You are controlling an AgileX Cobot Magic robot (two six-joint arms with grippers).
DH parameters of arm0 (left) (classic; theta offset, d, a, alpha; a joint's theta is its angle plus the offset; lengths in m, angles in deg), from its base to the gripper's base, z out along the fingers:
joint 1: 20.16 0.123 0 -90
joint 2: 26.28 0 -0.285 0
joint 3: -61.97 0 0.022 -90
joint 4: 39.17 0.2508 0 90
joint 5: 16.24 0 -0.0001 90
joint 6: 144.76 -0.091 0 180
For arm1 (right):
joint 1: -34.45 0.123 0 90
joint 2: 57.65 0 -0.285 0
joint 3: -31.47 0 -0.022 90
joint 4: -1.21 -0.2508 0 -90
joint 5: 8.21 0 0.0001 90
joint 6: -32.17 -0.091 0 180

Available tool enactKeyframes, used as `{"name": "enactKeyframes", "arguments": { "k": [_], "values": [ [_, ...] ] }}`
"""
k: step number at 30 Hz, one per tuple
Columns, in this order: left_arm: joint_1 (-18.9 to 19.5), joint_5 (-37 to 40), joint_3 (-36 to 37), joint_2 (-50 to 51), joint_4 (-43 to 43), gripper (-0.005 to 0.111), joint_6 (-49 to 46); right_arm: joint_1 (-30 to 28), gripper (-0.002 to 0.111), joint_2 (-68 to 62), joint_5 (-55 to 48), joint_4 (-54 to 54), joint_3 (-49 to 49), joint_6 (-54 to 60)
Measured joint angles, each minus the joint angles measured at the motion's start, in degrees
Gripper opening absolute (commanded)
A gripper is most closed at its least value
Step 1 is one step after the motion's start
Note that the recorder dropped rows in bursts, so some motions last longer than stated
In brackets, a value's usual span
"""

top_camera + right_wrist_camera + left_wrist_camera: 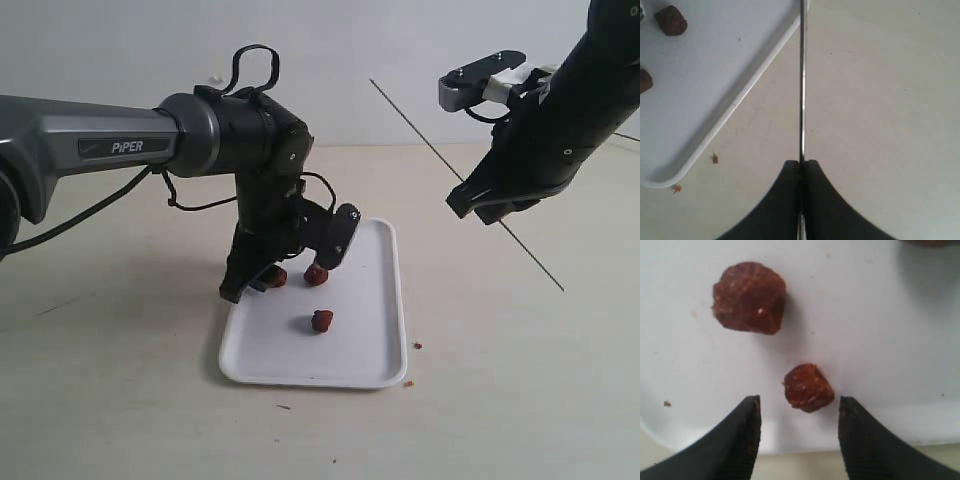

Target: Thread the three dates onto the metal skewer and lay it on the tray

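white tray on the desk holds all three dates; left claw lowered, open, one date between its tips near the tray's rim; right claw raised over the desk, clamped on the metal skewer.

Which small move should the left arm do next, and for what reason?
Probably lower the left gripper slightly and close it on the smaller date. Its jaws stand open, and that date lies on the tray just ahead of the gap between them, untouched. The right gripper is shut on the metal skewer, which carries no date.
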Motion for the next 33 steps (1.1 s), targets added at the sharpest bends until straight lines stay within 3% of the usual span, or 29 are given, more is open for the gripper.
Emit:
{"name": "enactKeyframes", "arguments": {
  "k": [9, 33],
  "values": [
    [-0.11, 0.36, 0.0, 0.0, 0.0, 0.049, -11.37, 0.0, 0.0, 0.0, 0.1, 0.0, 0.0, 0.21],
    [-2.08, -0.35, 0.0, 0.0, -0.24, 0.047, -20.15, 0.0, 0.0, 0.0, 0.22, 0.0, 0.0, 0.21]
  ]
}}
